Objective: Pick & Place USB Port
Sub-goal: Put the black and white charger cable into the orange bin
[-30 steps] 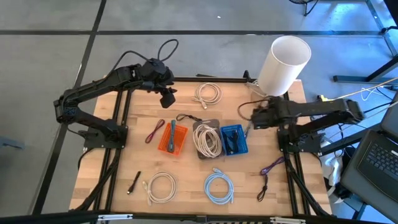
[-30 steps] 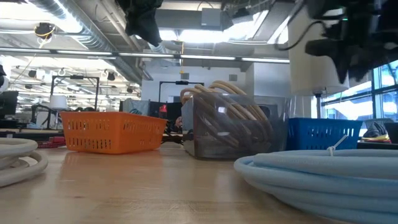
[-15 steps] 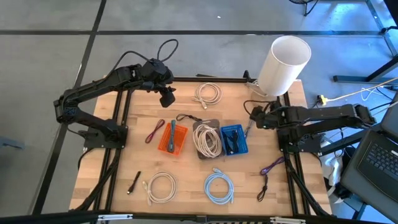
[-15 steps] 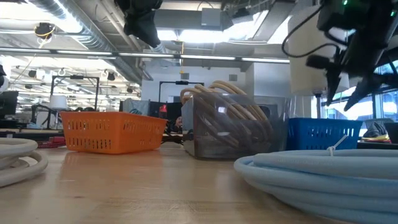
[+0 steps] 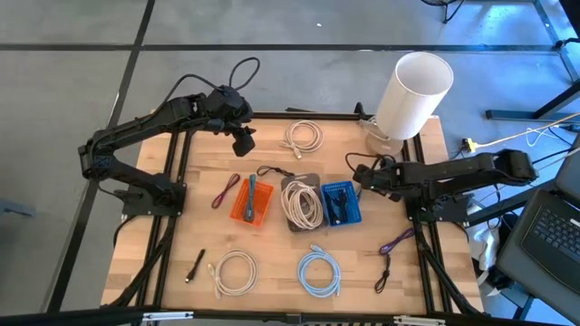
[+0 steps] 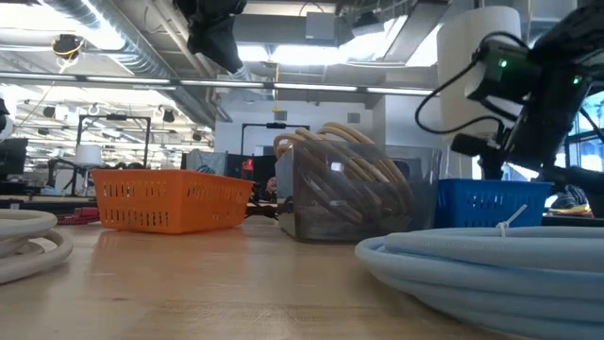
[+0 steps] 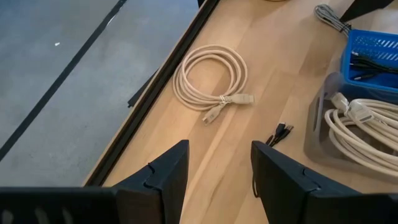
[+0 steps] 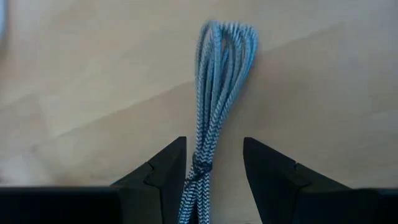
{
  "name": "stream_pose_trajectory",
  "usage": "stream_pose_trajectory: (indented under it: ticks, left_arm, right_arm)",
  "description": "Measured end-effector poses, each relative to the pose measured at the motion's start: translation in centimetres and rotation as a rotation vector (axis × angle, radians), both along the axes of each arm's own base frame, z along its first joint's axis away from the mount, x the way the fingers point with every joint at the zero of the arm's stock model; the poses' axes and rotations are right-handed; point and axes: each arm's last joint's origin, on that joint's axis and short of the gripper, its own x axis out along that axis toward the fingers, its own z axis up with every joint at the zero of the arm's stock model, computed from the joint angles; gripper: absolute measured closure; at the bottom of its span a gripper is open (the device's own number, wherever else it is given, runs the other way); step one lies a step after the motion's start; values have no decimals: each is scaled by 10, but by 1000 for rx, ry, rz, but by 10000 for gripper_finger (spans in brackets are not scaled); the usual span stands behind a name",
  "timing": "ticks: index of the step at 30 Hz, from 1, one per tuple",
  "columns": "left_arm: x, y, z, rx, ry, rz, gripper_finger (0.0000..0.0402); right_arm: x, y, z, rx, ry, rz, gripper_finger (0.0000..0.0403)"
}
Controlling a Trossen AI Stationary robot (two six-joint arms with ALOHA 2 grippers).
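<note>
- The right gripper [image 8: 212, 163] hangs low over the grey braided cable [image 8: 217, 99], fingers [image 8: 163, 168] apart with a gap on each side of the bundle; nothing is gripped yet, and the straddle looks like alignment for a pinch near the cable's tie.
- In the high view that cable [image 5: 360, 186] lies on the table [image 5: 272, 285] just at 3 o'clock of the blue basket [image 5: 340, 203], likely its destination.
- Centre: the clear bin [image 5: 302, 205] holds a beige coil, the orange basket [image 5: 250, 200] sits at its 9 o'clock.
- Far, at 11 o'clock, the left gripper [image 5: 243, 143] waits raised, fingers [image 7: 163, 177] spread and empty, probably parked clear of the right arm's work.
</note>
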Motion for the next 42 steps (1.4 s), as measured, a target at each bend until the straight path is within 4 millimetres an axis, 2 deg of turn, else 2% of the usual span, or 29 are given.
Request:
stream_pose_trajectory:
  ticks: [4, 11, 14, 18, 20, 24, 32, 42]
  left_arm:
    - [0, 0, 0, 0, 0, 0, 235]
    - [0, 0, 0, 0, 1, -1, 235]
    - [0, 0, 0, 0, 1, 0, 235]
    - [0, 0, 0, 0, 2, -1, 235]
    - [0, 0, 0, 0, 2, 0, 235]
    - [0, 0, 0, 0, 2, 0, 235]
    - [0, 0, 0, 2, 3, 1, 235]
    - [0, 0, 0, 2, 3, 2, 235]
  right_arm:
    - [9, -2, -12, -1, -17, 18, 242]
    - [16, -3, -17, -32, -8, 12, 251]
    - [15, -3, -18, -35, -1, 11, 286]
    - [14, -3, -19, -55, 18, 37, 373]
    - [15, -4, -19, -67, 20, 50, 383]
    - [15, -4, -19, -95, 19, 39, 364]
    - [20, -5, -18, -146, -19, 73, 287]
    - [24, -5, -14, -176, -14, 135, 273]
